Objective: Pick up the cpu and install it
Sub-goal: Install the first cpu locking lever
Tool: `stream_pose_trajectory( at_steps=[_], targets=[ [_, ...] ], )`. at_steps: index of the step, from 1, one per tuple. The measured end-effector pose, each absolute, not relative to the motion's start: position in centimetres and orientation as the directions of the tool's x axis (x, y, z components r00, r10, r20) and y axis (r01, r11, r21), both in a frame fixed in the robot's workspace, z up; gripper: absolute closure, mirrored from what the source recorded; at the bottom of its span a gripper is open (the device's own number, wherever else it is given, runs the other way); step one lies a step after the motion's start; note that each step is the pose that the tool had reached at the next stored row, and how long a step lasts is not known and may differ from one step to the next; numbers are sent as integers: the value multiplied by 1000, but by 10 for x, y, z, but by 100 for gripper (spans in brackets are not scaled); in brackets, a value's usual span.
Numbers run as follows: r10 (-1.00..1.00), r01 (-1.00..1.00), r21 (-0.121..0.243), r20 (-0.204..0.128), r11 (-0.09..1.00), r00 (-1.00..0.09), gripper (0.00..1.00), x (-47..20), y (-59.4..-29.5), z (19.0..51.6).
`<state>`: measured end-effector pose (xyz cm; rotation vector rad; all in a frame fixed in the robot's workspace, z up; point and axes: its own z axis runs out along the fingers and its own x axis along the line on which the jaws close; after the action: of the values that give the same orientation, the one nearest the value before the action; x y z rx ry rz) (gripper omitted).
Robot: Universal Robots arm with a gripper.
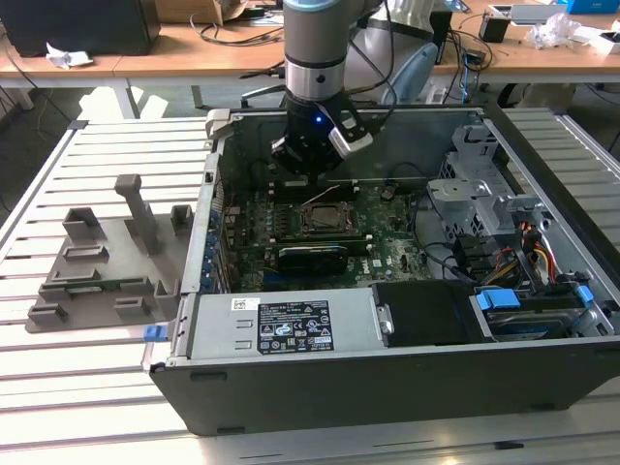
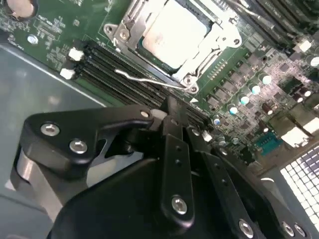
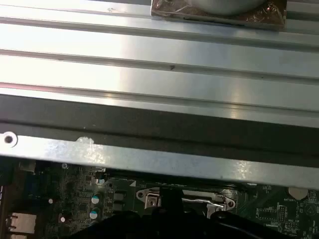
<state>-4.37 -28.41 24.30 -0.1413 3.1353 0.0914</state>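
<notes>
The black gripper [image 2: 169,107], fingertips pressed together and holding nothing, hangs just above a thin silver wire lever [image 2: 144,78], and just beyond it the flat, square, silver-topped cpu [image 2: 174,32] lies seated in the metal-framed socket [image 2: 121,35] on the green motherboard [image 2: 50,30].

cpu [image 2: 172,30] | far corner cut by edge; socket [image 3: 187,199] | seemingly half-hidden behind pincer [image 3: 171,206]

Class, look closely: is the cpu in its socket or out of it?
In. In the second wrist view the cpu lies flat, silver top up, inside the socket frame on the green board.
</notes>
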Motion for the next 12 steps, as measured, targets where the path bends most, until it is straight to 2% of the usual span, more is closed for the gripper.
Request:
stream_pose_trajectory(
  at_steps=[1, 12],
  targets=[
    [-90, -90, 58, -4, 994, -996, 89, -50, -283, 233],
    [-90, -90, 53, -4, 995, -996, 89, -47, -276, 219]
  ],
)
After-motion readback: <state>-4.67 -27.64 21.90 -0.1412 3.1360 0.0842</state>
